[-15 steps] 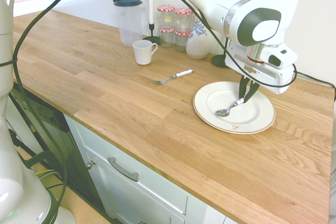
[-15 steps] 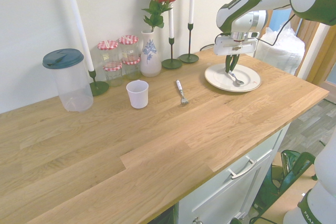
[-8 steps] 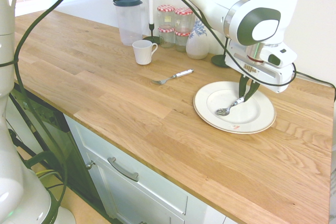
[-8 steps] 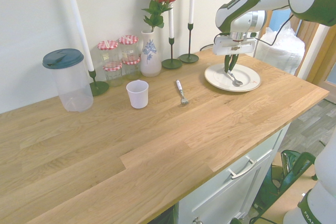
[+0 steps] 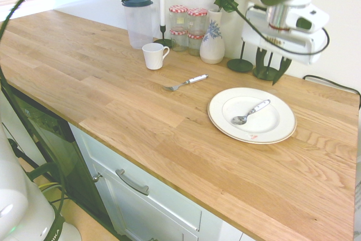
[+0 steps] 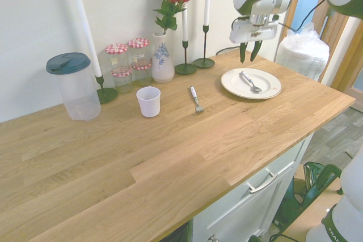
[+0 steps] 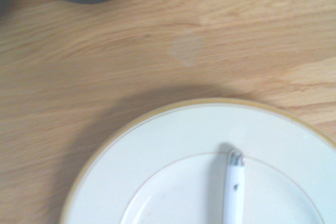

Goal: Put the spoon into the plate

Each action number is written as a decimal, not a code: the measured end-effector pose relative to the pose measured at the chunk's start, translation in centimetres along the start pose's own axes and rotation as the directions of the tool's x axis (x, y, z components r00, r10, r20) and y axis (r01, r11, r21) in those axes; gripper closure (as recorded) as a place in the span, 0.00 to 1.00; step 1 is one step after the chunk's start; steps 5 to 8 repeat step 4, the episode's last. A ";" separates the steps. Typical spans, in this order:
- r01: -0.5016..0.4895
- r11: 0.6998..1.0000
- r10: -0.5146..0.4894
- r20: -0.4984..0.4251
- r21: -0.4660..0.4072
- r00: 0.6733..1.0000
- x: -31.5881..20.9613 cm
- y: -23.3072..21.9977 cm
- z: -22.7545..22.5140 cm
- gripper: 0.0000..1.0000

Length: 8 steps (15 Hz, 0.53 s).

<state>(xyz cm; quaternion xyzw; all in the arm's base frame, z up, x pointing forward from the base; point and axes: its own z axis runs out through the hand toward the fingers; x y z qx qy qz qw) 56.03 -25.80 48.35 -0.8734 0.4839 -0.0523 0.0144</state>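
Observation:
The spoon (image 5: 250,113) (image 6: 250,81) lies loose in the white gold-rimmed plate (image 5: 276,125) (image 6: 270,89), bowl toward the counter's front edge, pale handle toward the wall. My gripper (image 5: 271,68) (image 6: 248,54) hangs well above the plate's back edge, near the wall. Its dark fingers stand apart with nothing between them. The wrist view looks down on the plate (image 7: 157,150) and the end of the spoon handle (image 7: 233,182).
A fork (image 5: 185,83) (image 6: 195,99) lies on the wooden counter left of the plate. Along the wall stand a white cup (image 5: 154,56), a lidded pitcher (image 5: 137,22), several jars (image 5: 188,26), a flower vase (image 5: 212,43) and candle holders (image 5: 240,65). A white bag (image 6: 303,55) sits beyond the plate.
The gripper let go of the spoon handle, opened, and rose up and back toward the wall. The spoon now rests flat in the plate.

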 end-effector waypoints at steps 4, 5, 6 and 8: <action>0.255 0.967 -0.255 0.005 -0.018 0.967 -12.0 -4.5 -3.1 0.00; 0.255 0.967 -0.255 0.005 -0.018 0.967 -12.0 -4.5 -3.1 0.00; 0.255 0.967 -0.255 0.005 -0.018 0.967 -12.0 -4.5 -3.1 0.00; 0.255 0.967 -0.255 0.005 -0.018 0.967 -12.0 -4.5 -3.1 0.00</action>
